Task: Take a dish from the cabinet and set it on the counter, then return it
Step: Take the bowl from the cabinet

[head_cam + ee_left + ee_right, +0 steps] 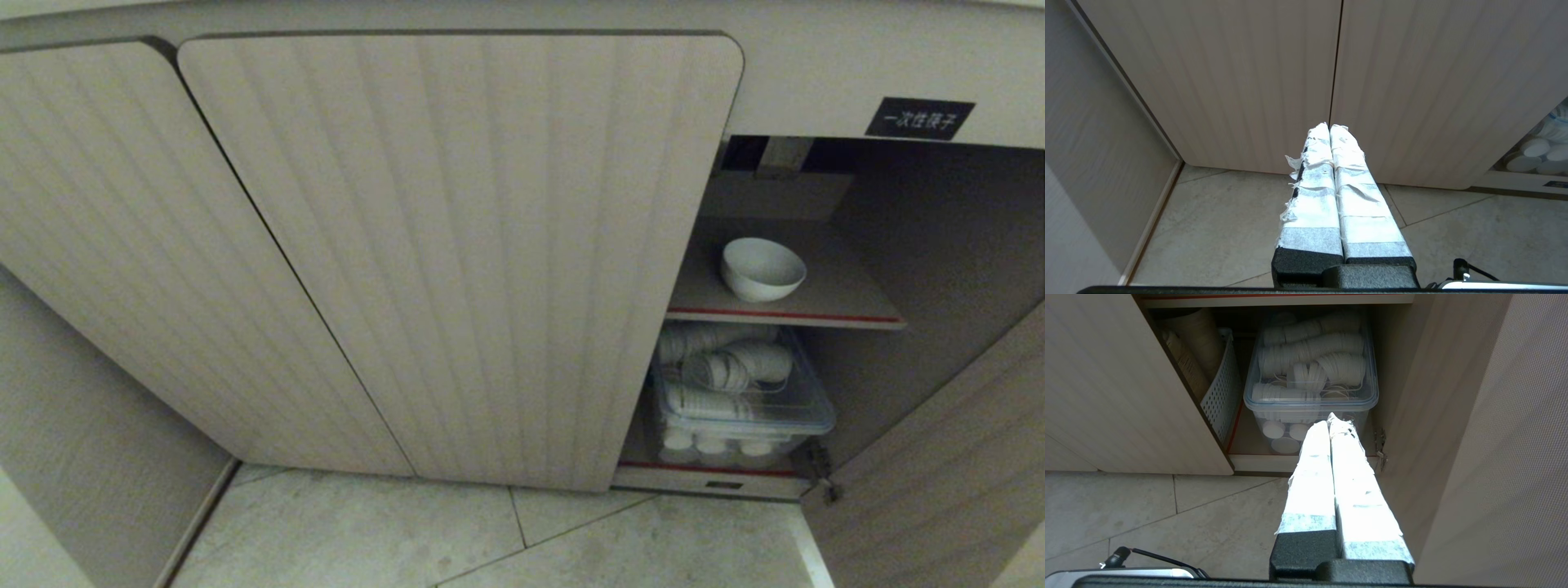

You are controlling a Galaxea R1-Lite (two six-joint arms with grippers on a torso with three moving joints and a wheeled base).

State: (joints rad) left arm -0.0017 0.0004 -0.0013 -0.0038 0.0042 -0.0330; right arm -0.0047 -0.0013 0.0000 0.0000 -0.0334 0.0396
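Dish [762, 268] sits upright on the red-edged shelf [784, 315] inside the open cabinet [457, 245]. Left gripper [1329, 127] and right gripper [1329, 418] both hang with fingers pressed together, holding nothing.

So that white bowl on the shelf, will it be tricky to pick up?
Probably somewhat. The bowl looks like glazed ceramic, so likely stiff but slippery and breakable if dropped. It narrows toward its base, so a sideways push may tip it. It sits alone on the red-edged shelf, so nothing seems to crowd a grasp.

Canteen kitchen – cabinet [457, 245] storing stacked cups [722, 367].
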